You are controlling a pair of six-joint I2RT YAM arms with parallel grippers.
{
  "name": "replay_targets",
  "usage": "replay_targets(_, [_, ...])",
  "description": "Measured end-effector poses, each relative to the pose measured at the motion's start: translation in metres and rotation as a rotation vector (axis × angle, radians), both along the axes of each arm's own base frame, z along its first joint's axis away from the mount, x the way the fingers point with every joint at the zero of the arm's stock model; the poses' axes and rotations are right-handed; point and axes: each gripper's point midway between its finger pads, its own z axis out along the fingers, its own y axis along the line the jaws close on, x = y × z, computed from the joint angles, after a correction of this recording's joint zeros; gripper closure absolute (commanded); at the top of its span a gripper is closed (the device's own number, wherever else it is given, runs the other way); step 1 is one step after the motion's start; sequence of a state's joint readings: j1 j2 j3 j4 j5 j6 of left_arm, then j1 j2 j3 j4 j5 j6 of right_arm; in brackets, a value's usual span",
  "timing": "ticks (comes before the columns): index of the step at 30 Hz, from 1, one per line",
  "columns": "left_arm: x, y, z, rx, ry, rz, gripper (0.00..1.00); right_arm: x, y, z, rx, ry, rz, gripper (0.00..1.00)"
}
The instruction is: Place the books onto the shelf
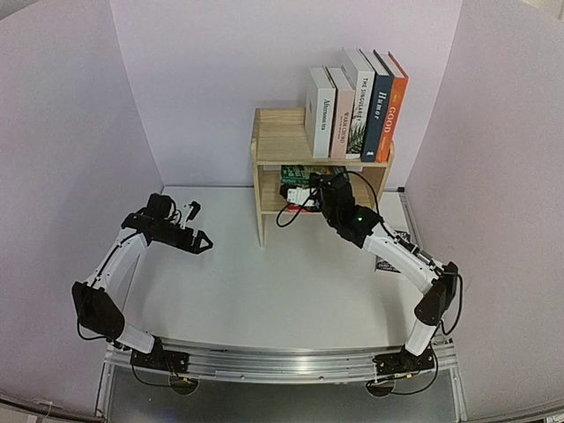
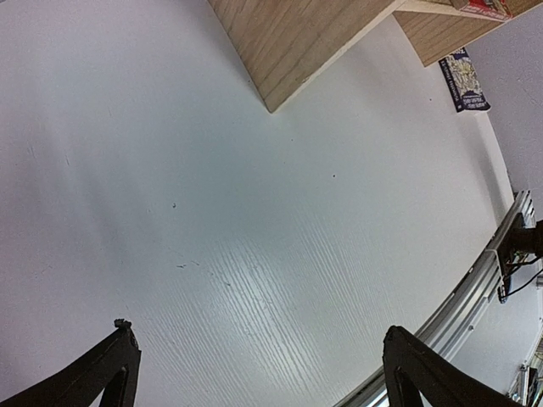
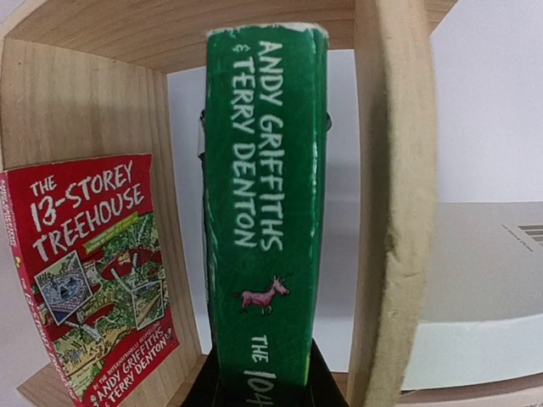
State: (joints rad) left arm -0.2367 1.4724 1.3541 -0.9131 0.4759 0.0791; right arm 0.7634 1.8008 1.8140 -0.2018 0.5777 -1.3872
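The wooden shelf (image 1: 280, 141) stands at the back of the table. Several books stand upright on its top right, from a white one (image 1: 321, 113) to navy "Humor" (image 1: 379, 106) and orange "GOOD" (image 1: 395, 104). My right gripper (image 3: 263, 383) reaches into the lower tier, shut on a green paperback (image 3: 263, 186) held by its spine end. Below it, a red "13-Storey Treehouse" book (image 3: 89, 280) lies flat on a shelf board. Another paperback (image 2: 465, 80) lies flat on the table right of the shelf, partly under my right arm. My left gripper (image 2: 263, 373) hovers open over bare table, left of the shelf.
Pale walls close in the table on the left, back and right. A metal rail (image 1: 282, 363) runs along the near edge with both arm bases on it. The shelf's left side panel (image 2: 297, 42) stands just ahead of my left gripper.
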Motion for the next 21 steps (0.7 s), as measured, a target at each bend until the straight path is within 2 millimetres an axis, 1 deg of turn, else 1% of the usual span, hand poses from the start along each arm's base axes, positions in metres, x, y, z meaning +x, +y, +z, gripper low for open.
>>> replay_targets(2, [-0.001, 0.0, 0.0, -0.001, -0.004, 0.0, 0.0, 0.002, -0.001, -0.014, -0.015, 0.018, -0.001, 1.0])
replay_targets(7, [-0.001, 0.0, 0.0, -0.002, -0.006, 0.001, 0.0, 0.003, -0.006, -0.06, -0.076, 0.101, 0.002, 1.0])
replay_targets(10, [-0.001, 0.0, 0.0, -0.002, -0.006, 0.0, 0.0, 0.004, -0.009, -0.079, -0.091, 0.138, 0.004, 1.0])
replay_targets(14, [-0.001, 0.0, 0.0, -0.002, -0.006, 0.001, 0.0, 0.002, -0.01, -0.09, -0.096, 0.167, 0.014, 1.0])
replay_targets(21, [0.0, 0.0, -0.002, -0.003, -0.008, 0.0, 0.0, 0.002, -0.011, -0.094, -0.091, 0.186, 0.021, 1.0])
